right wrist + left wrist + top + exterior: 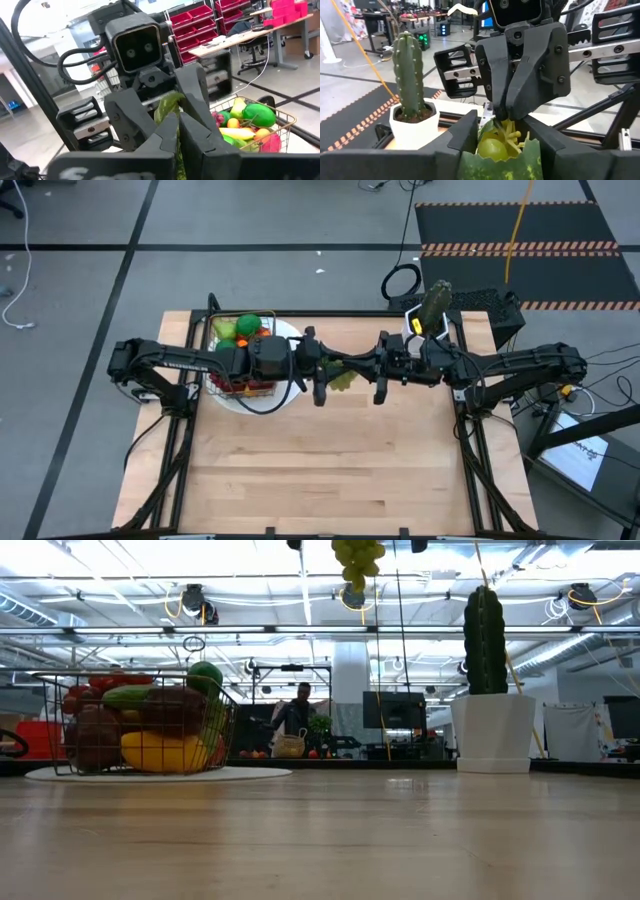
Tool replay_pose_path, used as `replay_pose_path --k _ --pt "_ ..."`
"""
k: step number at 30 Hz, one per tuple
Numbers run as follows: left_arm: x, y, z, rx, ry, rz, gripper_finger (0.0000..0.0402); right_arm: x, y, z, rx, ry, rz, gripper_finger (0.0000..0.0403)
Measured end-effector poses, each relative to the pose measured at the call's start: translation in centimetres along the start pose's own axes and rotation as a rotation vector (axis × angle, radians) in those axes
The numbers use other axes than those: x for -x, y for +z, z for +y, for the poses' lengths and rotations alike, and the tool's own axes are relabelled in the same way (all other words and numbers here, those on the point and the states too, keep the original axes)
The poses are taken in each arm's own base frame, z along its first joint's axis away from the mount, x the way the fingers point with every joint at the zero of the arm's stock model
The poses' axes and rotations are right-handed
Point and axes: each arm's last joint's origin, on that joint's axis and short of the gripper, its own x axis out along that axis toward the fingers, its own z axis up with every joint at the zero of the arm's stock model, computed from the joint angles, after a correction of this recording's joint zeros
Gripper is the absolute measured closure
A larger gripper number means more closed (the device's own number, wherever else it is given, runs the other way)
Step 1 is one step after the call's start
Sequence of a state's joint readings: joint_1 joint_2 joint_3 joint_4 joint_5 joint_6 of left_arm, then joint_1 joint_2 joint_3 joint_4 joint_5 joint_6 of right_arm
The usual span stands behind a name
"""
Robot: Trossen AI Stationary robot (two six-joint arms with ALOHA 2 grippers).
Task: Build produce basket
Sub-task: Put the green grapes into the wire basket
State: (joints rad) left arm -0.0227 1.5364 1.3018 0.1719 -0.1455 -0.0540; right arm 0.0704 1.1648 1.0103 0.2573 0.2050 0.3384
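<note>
Seen from straight above, a pale wooden table [320, 470] stands on a grey floor, with two dark jointed arms reaching toward each other over its far half. The left gripper [318, 370] and the right gripper [378, 370] meet near the table's middle, with a small yellowish-green bunch of toy grapes [345, 379] between them. Under the left arm sits a small dark wire-mesh basket [240, 385] on a round white plate [280, 402]; green, orange and red toy produce [246, 328] fills it. At the table's far right corner stands a green cactus [434, 302].
</note>
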Motion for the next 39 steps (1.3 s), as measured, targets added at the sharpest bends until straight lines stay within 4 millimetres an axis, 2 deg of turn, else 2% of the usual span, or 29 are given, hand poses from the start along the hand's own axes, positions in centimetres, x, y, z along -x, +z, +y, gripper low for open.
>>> replay_pose_path --k 6,9,12,15,20,39 --pt "1.1 0.8 0.2 -0.031 0.030 0.012 0.0213 0.0 0.2 -0.1 -0.041 -0.003 -0.010 0.0401" --pt "1.4 1.1 0.1 -0.049 0.007 0.008 0.0197 -0.1 0.0 -0.2 -0.035 -0.008 -0.001 0.0401" --pt "1.4 1.2 0.1 -0.054 -0.017 -0.005 0.0207 -0.1 0.1 -0.4 -0.039 -0.015 -0.002 0.0401" --pt "1.4 1.2 0.0 -0.053 -0.036 -0.011 0.0234 -0.1 0.1 -0.5 -0.040 -0.019 0.000 0.0401" --pt "1.3 0.4 0.2 -0.024 -0.033 0.069 0.0267 -0.1 0.2 -0.6 -0.042 -0.025 -0.009 0.0401" --pt "1.3 0.6 0.6 -0.009 -0.022 0.050 0.0271 -0.1 0.1 -0.6 -0.038 -0.027 -0.008 0.0401"
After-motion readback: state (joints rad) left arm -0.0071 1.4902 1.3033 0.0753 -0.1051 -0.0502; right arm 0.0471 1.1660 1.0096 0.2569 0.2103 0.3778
